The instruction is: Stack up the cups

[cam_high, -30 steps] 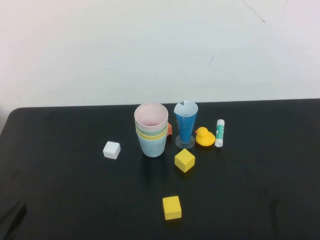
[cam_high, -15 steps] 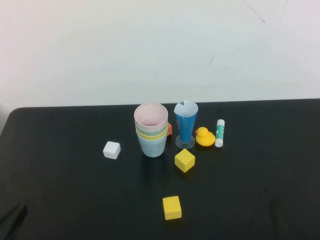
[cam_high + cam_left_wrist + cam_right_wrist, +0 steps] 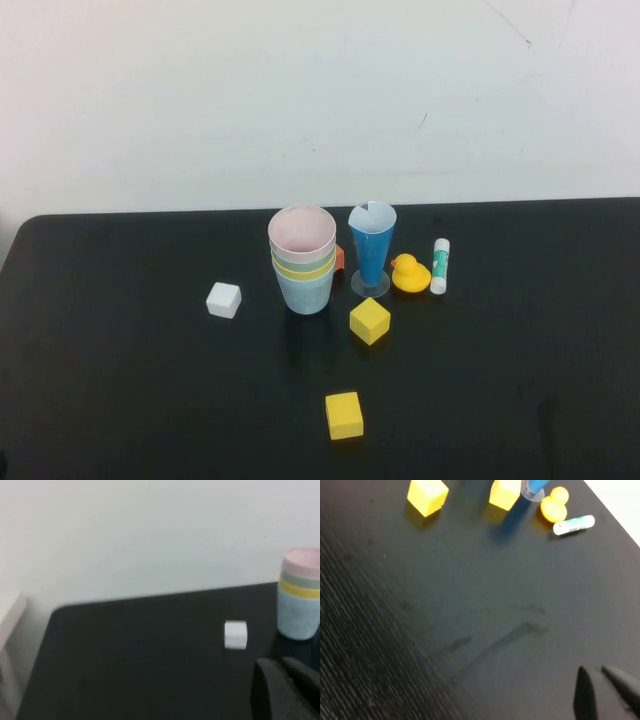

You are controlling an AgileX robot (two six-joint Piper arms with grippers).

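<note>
White cube point(image 3: 223, 300), two yellow cubes point(image 3: 369, 320), duck point(image 3: 409, 274), perhaps glue stick point(image 3: 439, 266)

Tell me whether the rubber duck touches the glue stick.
Touching, or nearly: the high view shows no clear gap between the rubber duck and the glue stick; both end effectors stay far away.

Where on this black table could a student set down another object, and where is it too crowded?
Free: the table left of the white cube, and right of the glue stick. Crowded: the stacked pastel cups, blue cone glass, rubber duck and yellow cubes. Left gripper and right gripper sit withdrawn.
</note>
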